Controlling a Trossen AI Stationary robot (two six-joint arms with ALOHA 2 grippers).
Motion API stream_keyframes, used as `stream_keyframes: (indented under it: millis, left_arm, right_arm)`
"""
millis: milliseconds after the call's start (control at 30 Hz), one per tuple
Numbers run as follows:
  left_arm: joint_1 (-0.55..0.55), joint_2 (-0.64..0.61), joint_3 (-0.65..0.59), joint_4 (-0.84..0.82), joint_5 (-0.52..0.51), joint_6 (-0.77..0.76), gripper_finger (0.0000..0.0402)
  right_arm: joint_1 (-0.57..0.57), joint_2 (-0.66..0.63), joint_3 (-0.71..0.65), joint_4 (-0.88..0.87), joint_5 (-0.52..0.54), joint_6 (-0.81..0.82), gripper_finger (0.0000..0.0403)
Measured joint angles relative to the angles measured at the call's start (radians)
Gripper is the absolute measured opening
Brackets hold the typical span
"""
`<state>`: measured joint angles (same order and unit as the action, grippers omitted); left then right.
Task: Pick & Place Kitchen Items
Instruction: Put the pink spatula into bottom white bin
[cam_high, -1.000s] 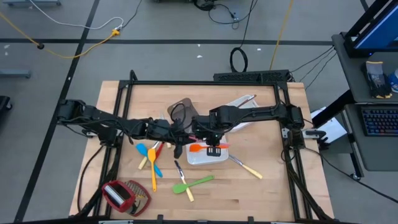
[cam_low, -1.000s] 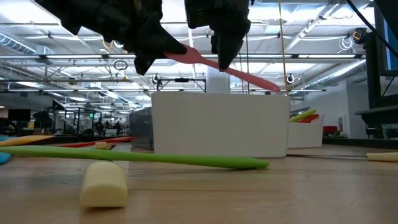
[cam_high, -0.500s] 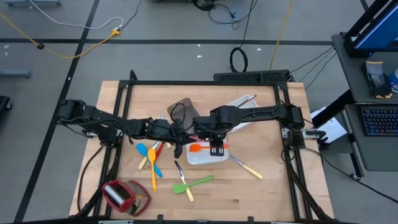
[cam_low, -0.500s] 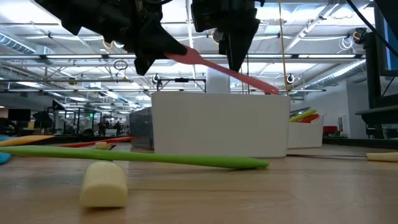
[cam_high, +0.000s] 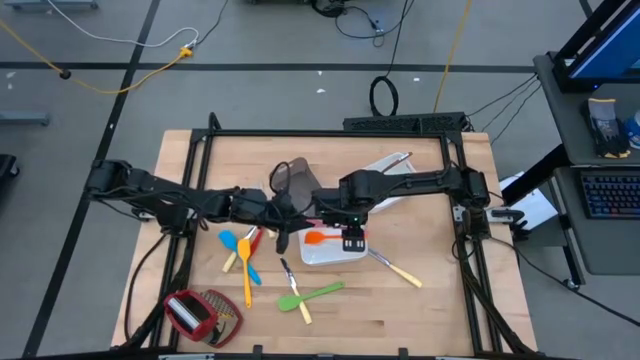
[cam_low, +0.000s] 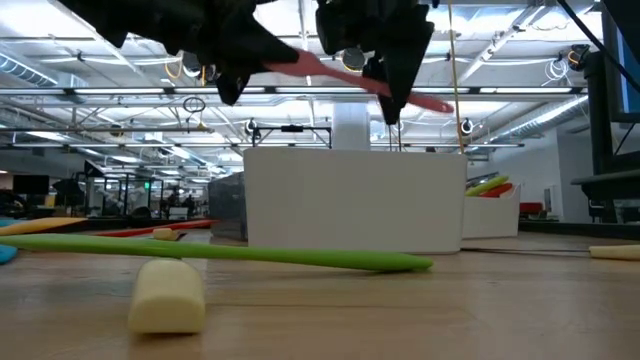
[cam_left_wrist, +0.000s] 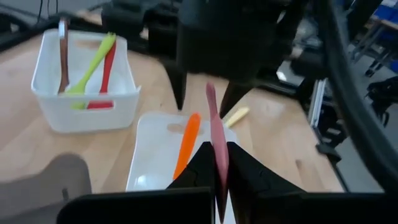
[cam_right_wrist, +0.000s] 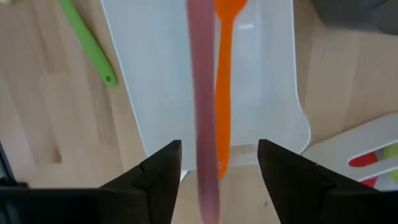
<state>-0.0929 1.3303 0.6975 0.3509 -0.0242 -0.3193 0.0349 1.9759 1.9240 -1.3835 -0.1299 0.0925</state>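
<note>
A pink utensil hangs slanting over the white tray at the table's middle, with my left gripper shut on it. My right gripper is open; its fingers stand on either side of the utensil's free part, apart from it. In the low view the utensil slopes down from the left gripper to its free tip, above the tray's wall. An orange utensil lies flat in the tray under the pink one. My left gripper pinches the pink utensil's near end between its two fingers. The fingers lie along the utensil, coming from the table's left. The utensil is lifted clear of the tray, and its free end tilts a little downward.
A white bin with green, red and brown utensils stands at the far right. A grey-brown tray lies behind the grippers. Blue, yellow and green utensils, a knife and a red-and-silver thing lie on the near half.
My right gripper has opened and let go of the pink utensil, which it held a second ago. The left gripper has gone up a little with the utensil, which now hangs higher above the tray and lies flatter.
</note>
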Motion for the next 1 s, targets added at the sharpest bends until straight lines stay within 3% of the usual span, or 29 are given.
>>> stream_keyframes:
  millis: [400,533,833,1000]
  left_arm:
    - [-0.005,-0.044,0.0,-0.041,-0.002,0.003,0.0008]
    - [-0.008,-0.056,0.0,-0.036,-0.007,0.004,0.0008]
    - [-0.01,-0.058,0.0,-0.068,-0.008,0.003,0.0008]
    - [-0.01,-0.058,0.001,-0.069,-0.007,0.003,0.0008]
  right_arm:
    - [0.0,0.0,0.0,-0.034,0.01,0.0,0.0167]
    - [0.0,0.0,0.0,-0.038,0.077,0.001,0.0135]
    - [-0.002,0.001,0.0,-0.061,0.075,-0.001,0.0041]
    - [-0.001,0.001,0.0,-0.062,0.069,-0.016,0.0026]
